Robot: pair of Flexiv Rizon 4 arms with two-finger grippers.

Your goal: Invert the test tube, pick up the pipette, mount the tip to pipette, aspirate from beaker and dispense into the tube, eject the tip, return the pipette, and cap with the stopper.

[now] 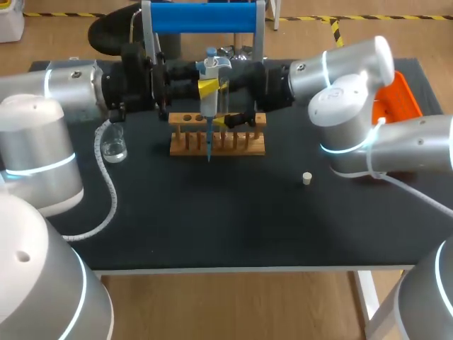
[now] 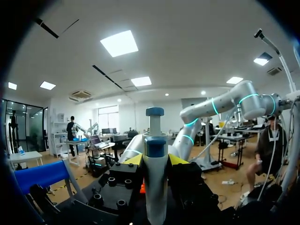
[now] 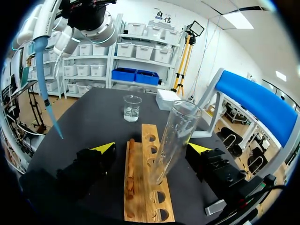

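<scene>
The left arm's fingers (image 1: 207, 86) were closed on the pipette (image 1: 211, 71), gripping its body from both sides and holding it upright above the wooden rack (image 1: 185, 145); in the left wrist view the yellow tips (image 2: 133, 159) sat against either side of the white barrel (image 2: 154, 140), with the blue plunger button at its top; a blue tip (image 1: 209, 145) was mounted on the pipette's lower end and hung in front of the rack, pointing down at the dark tabletop (image 1: 212, 227).

The right arm's fingers (image 1: 233, 120) were spread wide at the rack's right half; in the right wrist view they (image 3: 151, 149) straddled the rack (image 3: 145, 187), with the clear test tube (image 3: 176, 131) between them, its foot in one of the rack's holes, open mouth up, leaning and nearer to one finger than the other; whether it touched that finger could not be told.

The beaker (image 1: 114, 149), holding clear liquid, stood on the tabletop to the left of the rack, well apart from it; the small pale stopper (image 1: 307, 178) lay on the tabletop in front of and to the right of the rack, untouched; a stand with a blue bar (image 1: 205, 18) rose behind the rack, and an orange tray (image 1: 400, 99) showed at the far right, partly behind the right arm.
</scene>
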